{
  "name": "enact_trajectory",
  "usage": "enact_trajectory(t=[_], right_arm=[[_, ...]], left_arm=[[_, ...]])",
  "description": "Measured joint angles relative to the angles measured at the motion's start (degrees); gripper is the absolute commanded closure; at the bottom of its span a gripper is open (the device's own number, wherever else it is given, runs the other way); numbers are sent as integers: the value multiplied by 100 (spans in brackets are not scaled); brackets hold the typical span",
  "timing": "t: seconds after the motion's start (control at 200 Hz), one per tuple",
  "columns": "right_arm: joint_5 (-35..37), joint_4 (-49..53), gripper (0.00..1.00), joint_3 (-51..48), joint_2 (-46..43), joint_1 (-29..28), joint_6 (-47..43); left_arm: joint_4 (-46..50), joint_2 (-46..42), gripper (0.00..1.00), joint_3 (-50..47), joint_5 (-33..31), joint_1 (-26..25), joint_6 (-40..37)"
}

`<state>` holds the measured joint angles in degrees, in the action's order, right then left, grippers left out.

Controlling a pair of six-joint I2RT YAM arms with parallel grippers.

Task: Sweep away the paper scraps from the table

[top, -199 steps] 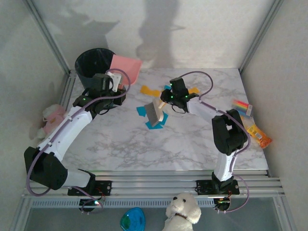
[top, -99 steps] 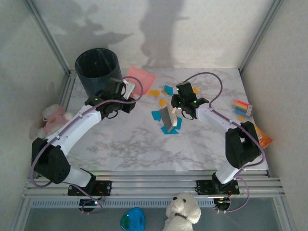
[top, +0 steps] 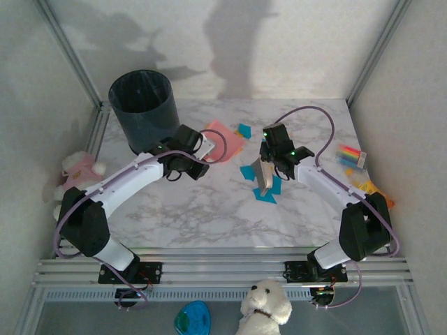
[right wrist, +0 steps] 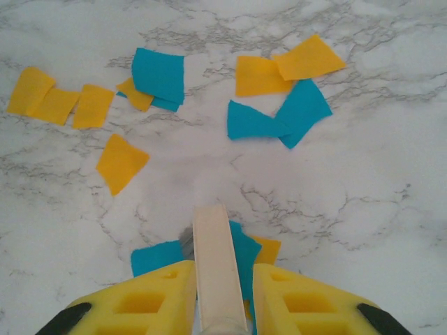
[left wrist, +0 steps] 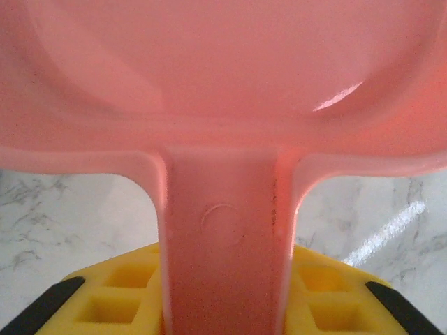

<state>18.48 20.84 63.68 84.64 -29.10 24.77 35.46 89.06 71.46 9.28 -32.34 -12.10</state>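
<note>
A pink dustpan (top: 225, 137) lies low over the table (top: 181, 209), just right of the bin. My left gripper (top: 195, 149) is shut on its handle; in the left wrist view the dustpan's handle (left wrist: 223, 230) runs between the yellow fingers (left wrist: 112, 301) of that gripper (left wrist: 223, 296). My right gripper (top: 276, 152) is shut on a cream brush (top: 264, 179), whose handle (right wrist: 216, 265) sits in the gripper (right wrist: 222, 296). Orange and teal paper scraps (right wrist: 276, 118) lie scattered ahead of the brush, more under it. Teal paper scraps (top: 268, 191) show beside the brush.
A dark round bin (top: 143, 105) stands at the table's back left corner. Striped packets (top: 351, 155) and an orange packet (top: 375, 190) lie at the right edge. A pink plush toy (top: 77, 167) sits off the left side, and a metal rail (top: 223, 262) runs along the near edge.
The left arm has carried the dustpan from beside the bin rightwards and nearer, onto the table. The right arm has moved the brush to the right and nearer, and the scraps shifted with it.
</note>
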Motion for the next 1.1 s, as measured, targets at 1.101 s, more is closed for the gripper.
enact_trajectory(t=[1.101], right_arm=[[1239, 949, 100, -1102, -2221, 4, -726]], left_arm=[[1631, 1056, 100, 9, -28, -1738, -343]])
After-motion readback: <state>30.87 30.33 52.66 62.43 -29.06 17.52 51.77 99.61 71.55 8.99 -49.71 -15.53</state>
